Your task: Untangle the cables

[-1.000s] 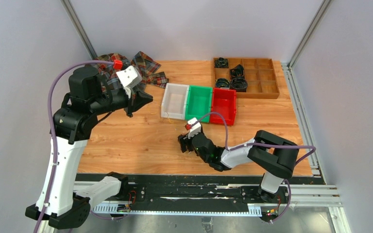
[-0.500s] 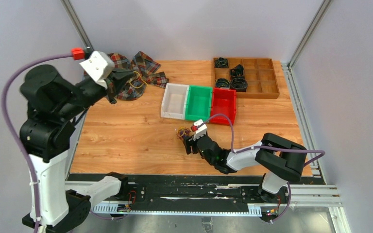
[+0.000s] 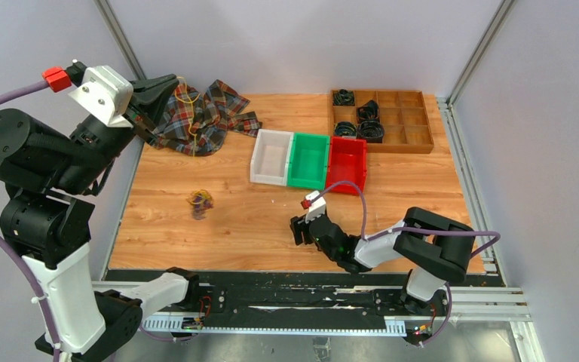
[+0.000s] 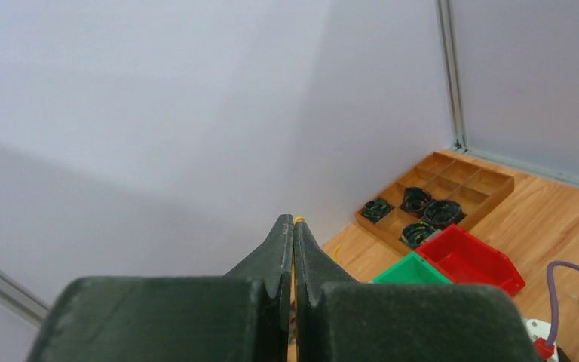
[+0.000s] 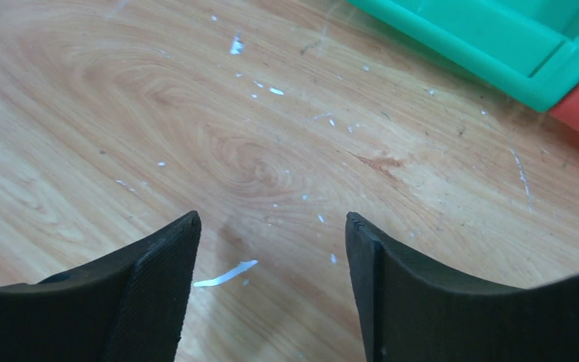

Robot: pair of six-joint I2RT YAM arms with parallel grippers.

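Observation:
My left gripper (image 3: 170, 80) is raised high at the back left, over the plaid cloth. Its jaws are shut on a thin yellow cable (image 3: 189, 105), whose tip pokes out at the fingertips (image 4: 298, 219). The yellow cable runs down toward a small yellow, purple and dark tangle (image 3: 200, 203) over the left middle of the table. I cannot tell whether the tangle hangs or lies on the wood. My right gripper (image 3: 299, 230) is low over the table near the front, open, with only bare wood between its fingers (image 5: 271, 230). The tangle is well to its left.
A plaid cloth (image 3: 215, 113) lies at the back left. White (image 3: 271, 156), green (image 3: 307, 160) and red (image 3: 346, 164) bins stand in a row mid-table. A wooden compartment tray (image 3: 411, 124) holding black coiled cords sits at the back right. Walls enclose the table.
My left arm swung up and back to the left with the yellow cable. The tangle moved from beside my right gripper to the left part of the table. The right gripper stayed open.

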